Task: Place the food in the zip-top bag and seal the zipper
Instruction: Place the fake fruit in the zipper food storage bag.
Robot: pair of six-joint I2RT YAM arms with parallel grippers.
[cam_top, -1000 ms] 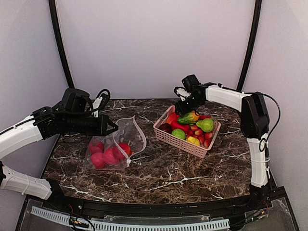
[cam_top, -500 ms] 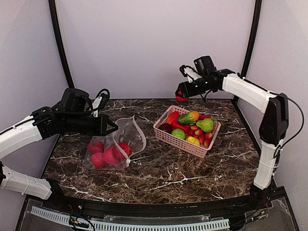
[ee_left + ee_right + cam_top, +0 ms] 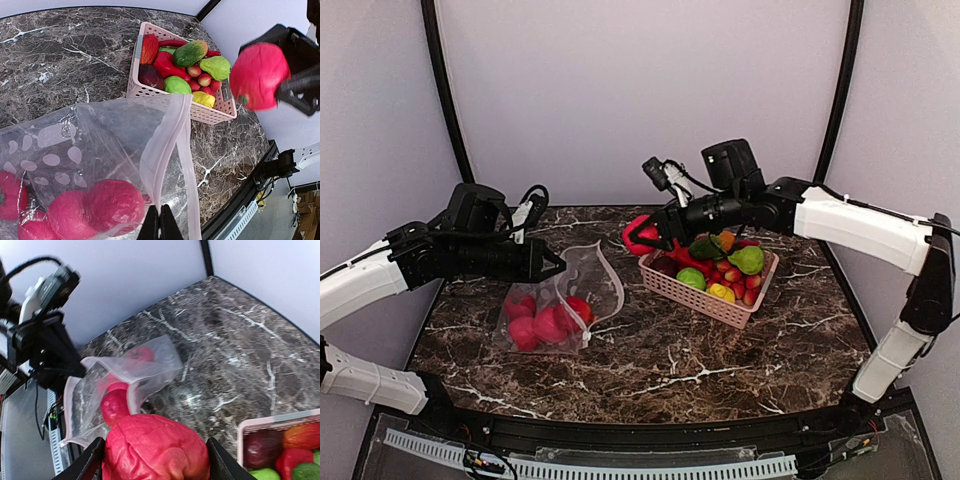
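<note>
The clear dotted zip-top bag (image 3: 595, 275) lies at the left of the marble table with its mouth held up and open. Red toy food (image 3: 548, 325) is inside it. My left gripper (image 3: 558, 268) is shut on the pale pink zipper (image 3: 165, 145) at the bag's mouth; in the left wrist view its jaws (image 3: 160, 222) pinch that strip. My right gripper (image 3: 642, 237) hangs in the air between the basket and the bag, shut on a big red toy fruit (image 3: 155, 447). That fruit (image 3: 258, 75) is above the table, to the right of the bag mouth.
A pink lattice basket (image 3: 695, 297) right of centre holds red, green and yellow toy fruits. Its near corner (image 3: 280, 419) shows in the right wrist view. The left arm's black body lies along the table's left side, and grey walls enclose the table.
My right arm has swung left from behind the basket and come up, carrying the red fruit toward the bag. The left arm and the bag have not moved.
</note>
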